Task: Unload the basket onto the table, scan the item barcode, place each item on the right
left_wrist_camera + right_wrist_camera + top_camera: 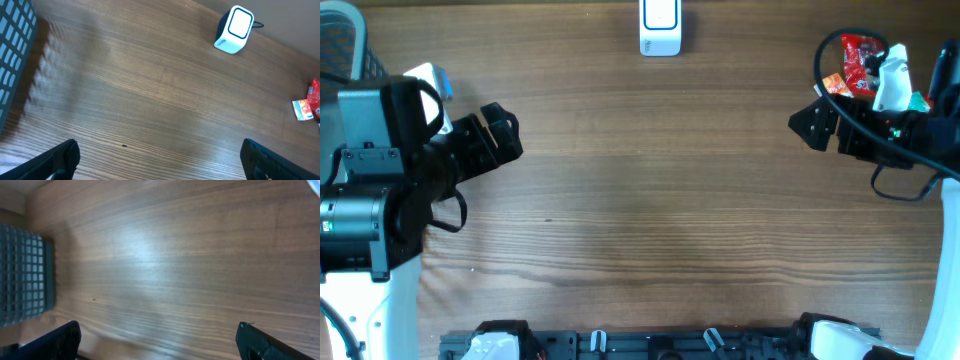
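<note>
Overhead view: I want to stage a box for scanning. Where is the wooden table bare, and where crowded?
Bare: middle of the brown wooden table, between the open left gripper and right gripper, below the white blue-rimmed scanner. Crowded: red snack packets far right, grey mesh basket far left.

- This looks like a robot laboratory bench, arranged as a small shop checkout — not a home and not a real shop.
- Two robot arms, the left arm (380, 190) and the right arm (895, 135), stand at the left and right edges of a plain wooden tabletop (650, 210).
- A dark rail (650, 346) with white clips runs along the near edge.
- A small white barcode scanner (660, 25) with a cable sits at the middle of the far edge.
- Shop goods — a red packet (855, 60) and a small orange-and-white pack (301, 110) — lie at the far right corner.
- A dark mesh basket (25, 275) is at the far left corner.
</note>
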Controlling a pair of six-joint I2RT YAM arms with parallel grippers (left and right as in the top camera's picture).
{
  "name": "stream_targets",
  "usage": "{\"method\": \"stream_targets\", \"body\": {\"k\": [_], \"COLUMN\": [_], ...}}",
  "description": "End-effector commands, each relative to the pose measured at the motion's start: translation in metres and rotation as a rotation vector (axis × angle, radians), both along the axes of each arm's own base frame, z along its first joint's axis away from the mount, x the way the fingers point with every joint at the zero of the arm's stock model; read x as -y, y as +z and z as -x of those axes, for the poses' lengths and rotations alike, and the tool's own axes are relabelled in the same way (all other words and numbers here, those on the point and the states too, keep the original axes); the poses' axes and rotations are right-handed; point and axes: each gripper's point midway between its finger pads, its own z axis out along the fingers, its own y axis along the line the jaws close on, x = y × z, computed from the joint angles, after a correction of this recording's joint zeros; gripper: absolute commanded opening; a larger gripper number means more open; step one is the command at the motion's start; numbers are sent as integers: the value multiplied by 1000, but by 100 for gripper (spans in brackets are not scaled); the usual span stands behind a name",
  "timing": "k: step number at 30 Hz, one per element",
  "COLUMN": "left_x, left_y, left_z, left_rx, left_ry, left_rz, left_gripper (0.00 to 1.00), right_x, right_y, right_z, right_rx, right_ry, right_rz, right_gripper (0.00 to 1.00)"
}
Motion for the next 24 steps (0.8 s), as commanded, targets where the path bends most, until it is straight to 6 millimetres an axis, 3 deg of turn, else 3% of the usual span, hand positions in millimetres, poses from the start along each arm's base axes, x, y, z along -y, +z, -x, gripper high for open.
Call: {"method": "stream_targets", "body": {"k": [1,6,10,12,16,24], "left_x": [-3,-3,-3,-3,-3,-3], "left_y": [1,1,1,1,1,1], "left_z": [-1,-1,-1,-1,-1,-1], "left_rx": [3,3,3,3,3,3], "left_ry": [20,20,20,20,20,20], "left_rz": [-1,-1,-1,-1,-1,-1], "left_gripper": [100,100,100,100,100,100], "right_x": [0,-23,-59,-67,-69,-71], "right_y": [-8,-1,1,-3,-25,-74], "right_z": [1,5,28,37,47,43], "right_rx": [39,264,536,623,729,925], "right_ry": [15,109,314,347,351,339], "right_rz": [37,66,112,122,133,149], "right_gripper": [100,100,100,100,100,100]}}
